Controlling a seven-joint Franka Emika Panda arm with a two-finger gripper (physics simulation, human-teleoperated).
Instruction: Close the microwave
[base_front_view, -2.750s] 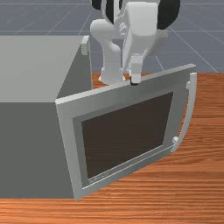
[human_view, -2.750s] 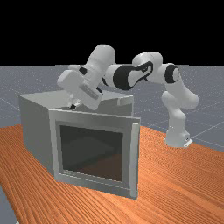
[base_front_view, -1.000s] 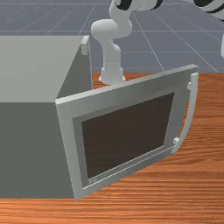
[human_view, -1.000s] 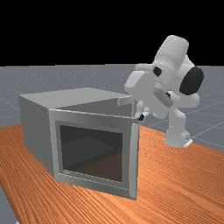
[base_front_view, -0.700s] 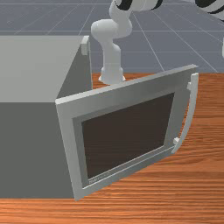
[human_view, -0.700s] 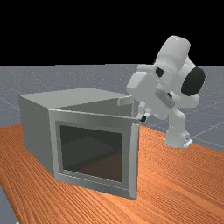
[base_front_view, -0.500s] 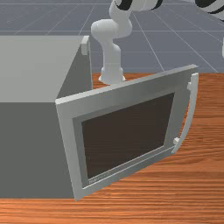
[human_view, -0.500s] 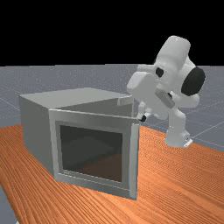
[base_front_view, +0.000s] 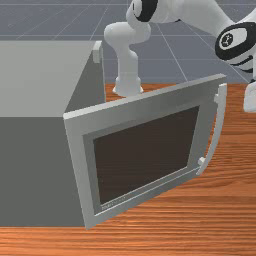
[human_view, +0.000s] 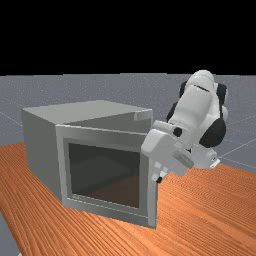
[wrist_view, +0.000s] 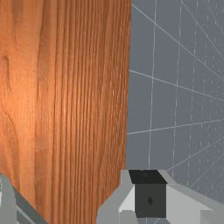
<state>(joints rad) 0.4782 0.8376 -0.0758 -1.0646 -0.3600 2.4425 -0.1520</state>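
Where the scene comes nearest in the front view, bare grain of the orange-brown wooden table (base_front_view: 170, 237) runs below the microwave door (base_front_view: 132, 107). The door stands open, upright and slanted, its near side edge against the corner of the microwave body (base_front_view: 32, 170) and its free edge swung out toward the front view's right, with a gap behind it. Its flat frame is pale grey, lighter along the top edge, and a recessed border surrounds a smooth, dark brown window (base_front_view: 145, 155); faint marks under the glass are too small to read. A slim, light grey handle (base_front_view: 217, 127) bows outward along the free edge, joined to it by two stubby mounts. Behind the door, toward the front view's left, the body is a plain box, dark grey on its near side and paler on top, with a small light block (base_front_view: 97, 52) at the far end of its open side.

Beyond the handle, in the far view, the gripper (human_view: 159, 178) points downward, lower than the door's top edge and overlapping the handle's line; I cannot tell whether they touch, nor whether the jaws are spread or pressed together. Farther back in the front view rises the white arm base (base_front_view: 128, 75), and past the table lies grey, gridded floor (base_front_view: 200, 70).
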